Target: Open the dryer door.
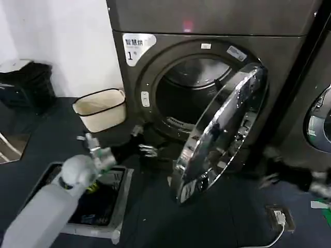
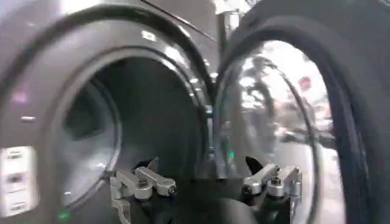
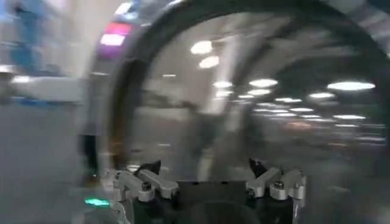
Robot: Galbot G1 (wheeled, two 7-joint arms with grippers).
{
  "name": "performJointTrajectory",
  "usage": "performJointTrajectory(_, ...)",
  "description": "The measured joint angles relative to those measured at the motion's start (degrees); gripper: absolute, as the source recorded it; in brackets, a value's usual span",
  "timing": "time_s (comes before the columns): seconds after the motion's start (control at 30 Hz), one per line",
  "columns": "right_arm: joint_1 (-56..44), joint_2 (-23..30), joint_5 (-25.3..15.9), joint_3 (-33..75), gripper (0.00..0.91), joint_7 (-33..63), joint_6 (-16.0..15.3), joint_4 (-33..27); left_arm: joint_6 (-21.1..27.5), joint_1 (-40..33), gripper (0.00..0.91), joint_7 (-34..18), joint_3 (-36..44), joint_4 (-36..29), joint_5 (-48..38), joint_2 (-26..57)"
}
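Note:
The dryer door (image 1: pixel 222 134), a chrome ring around dark glass, stands swung well out from the dark grey machine with the "1" label (image 1: pixel 135 47). The drum opening (image 1: pixel 191 98) is exposed. My left gripper (image 1: pixel 140 148) hovers low in front of the opening's lower left rim, open and holding nothing. In the left wrist view the left gripper (image 2: pixel 201 164) faces the gap between the drum (image 2: pixel 122 122) and the door's inner side (image 2: pixel 274 109). My right gripper (image 1: pixel 267 176) is low to the right of the door, and the right gripper (image 3: pixel 203 165) is open before the door's reflective glass (image 3: pixel 244 103).
A white basket (image 1: pixel 101 108) stands left of the machine. A black tray (image 1: pixel 120 206) lies on the floor under my left arm. The neighbouring machine's chrome door (image 1: pixel 318 120) is at the right edge. A floor socket with a cable (image 1: pixel 279 218) lies front right.

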Motion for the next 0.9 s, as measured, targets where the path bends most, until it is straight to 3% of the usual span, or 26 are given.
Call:
performJointTrajectory(0.13,-2.9,2.3,-1.0,8.2,0.907,8.2,0.7,1.0,0.3,-0.3,0.907,0.1,3.5,-0.3,1.1,-1.8)
performJointTrajectory(0.3,-6.1,5.1,-6.2,16.2,0.907,24.3,2.1,2.7,0.2,-0.2,0.907,0.0,6.8,-0.7,2.2,-3.7)
performJointTrajectory(0.5,-9.8,7.3,-11.6,24.6,0.907,39.2,-1.3,3.8,0.4,-0.2,0.907,0.0,9.8,-2.2,3.2,-4.9)
performJointTrajectory(0.67,-13.8,9.5,-16.3,32.0,0.907,47.9,-6.7,5.1,0.4,-0.2,0.907,-0.3,12.3,-3.6,3.4,-5.5)
performJointTrajectory(0.8,-16.1,9.8,-16.7,37.0,0.907,54.2,-11.3,6.1,-0.1,-1.6,0.907,-0.8,15.4,-3.1,3.2,-6.6)
performJointTrajectory(0.9,-17.9,10.5,-17.0,40.2,0.907,56.9,-12.6,6.8,0.0,-3.3,0.907,-1.4,18.3,-2.5,3.2,-7.6)
